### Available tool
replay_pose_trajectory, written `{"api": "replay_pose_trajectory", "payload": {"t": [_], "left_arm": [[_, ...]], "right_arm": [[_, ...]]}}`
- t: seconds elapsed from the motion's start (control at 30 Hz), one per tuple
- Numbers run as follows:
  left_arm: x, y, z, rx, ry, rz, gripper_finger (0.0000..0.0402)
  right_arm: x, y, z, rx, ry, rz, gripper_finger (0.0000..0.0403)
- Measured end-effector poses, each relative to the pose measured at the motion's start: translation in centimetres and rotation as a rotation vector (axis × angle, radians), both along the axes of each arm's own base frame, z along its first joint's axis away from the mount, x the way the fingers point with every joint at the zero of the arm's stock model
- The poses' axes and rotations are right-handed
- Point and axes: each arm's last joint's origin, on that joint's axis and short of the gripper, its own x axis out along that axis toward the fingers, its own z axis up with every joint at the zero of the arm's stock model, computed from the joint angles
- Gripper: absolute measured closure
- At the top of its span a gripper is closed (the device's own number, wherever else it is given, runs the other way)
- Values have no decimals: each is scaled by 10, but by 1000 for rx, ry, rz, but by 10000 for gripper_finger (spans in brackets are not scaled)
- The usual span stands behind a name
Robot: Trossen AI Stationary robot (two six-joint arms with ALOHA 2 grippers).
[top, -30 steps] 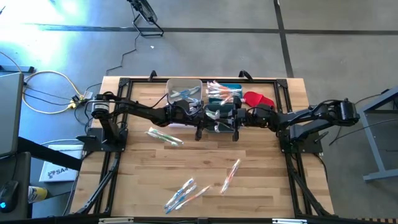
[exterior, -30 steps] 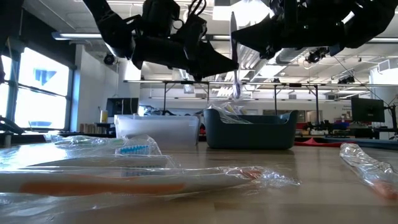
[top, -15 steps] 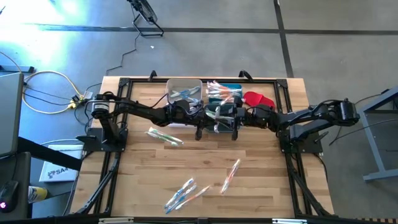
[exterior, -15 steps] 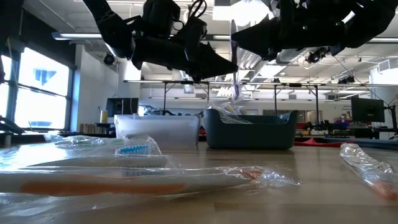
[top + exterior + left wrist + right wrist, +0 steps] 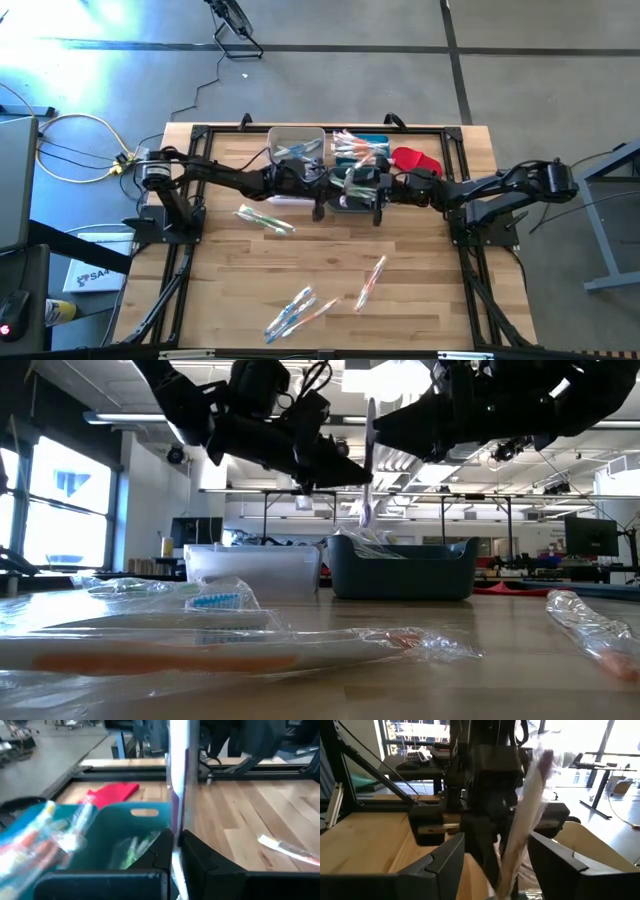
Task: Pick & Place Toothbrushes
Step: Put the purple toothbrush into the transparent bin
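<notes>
- Nearest the low camera, wrapped toothbrushes (image 5: pixel 200 645) lie flat on the wooden worktop (image 5: pixel 420 260), their crinkled film blurred; one shows an orange handle, another a blue bristle head.
- From above, the loose ones sit in three spots: a cluster (image 5: pixel 298 312) at the front edge, a single one (image 5: pixel 371 281) just right of it, and a green-accented one (image 5: pixel 265 219) nearer the left arm.
- Both arms reach in low from the sides and meet over the middle of the worktop, stretched nearly level, wrists facing each other above the bins.
- The left pincer (image 5: pixel 174 851) is pressed together on a wrapped toothbrush with a pink accent (image 5: pixel 366 455), which stands upright; its lower end hangs just above the teal bin (image 5: pixel 402 568).
- The right pincer (image 5: pixel 495 862) stands spread, its two dark fingers (image 5: pixel 442 865) wide apart on either side of that same toothbrush, not touching it as far as can be seen.
- In the high view the meeting point is masked by the two wrists, so the held toothbrush is hard to pick out there.
- The teal bin already holds several wrapped toothbrushes (image 5: pixel 358 148); in the left wrist view its contents are smeared and partly cut off.
- The clear bin (image 5: pixel 296 146) beside it, on the left arm's side, holds a few more.
- A red cloth-like piece (image 5: pixel 416 158) lies on the worktop just past the teal bin on the right arm's side.
- Beyond the worktop, the room's desks and monitors can be made out in the low view.
</notes>
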Motion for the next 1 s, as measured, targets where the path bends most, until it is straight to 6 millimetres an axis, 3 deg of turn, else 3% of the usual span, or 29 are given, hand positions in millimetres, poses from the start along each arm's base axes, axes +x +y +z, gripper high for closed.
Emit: {"api": "replay_pose_trajectory", "payload": {"t": [0.2,0.5,0.8,1.0], "left_arm": [[-15,8,16,14,60,76,385],[-55,10,41,11,273,210,385],[-91,6,37,-52,553,357,385],[-96,7,28,-30,654,427,385]], "right_arm": [[0,1,-1,4,15,28,195],[0,1,-2,3,21,28,195],[0,1,-2,0,22,24,195],[0,1,-2,0,21,22,195]]}}
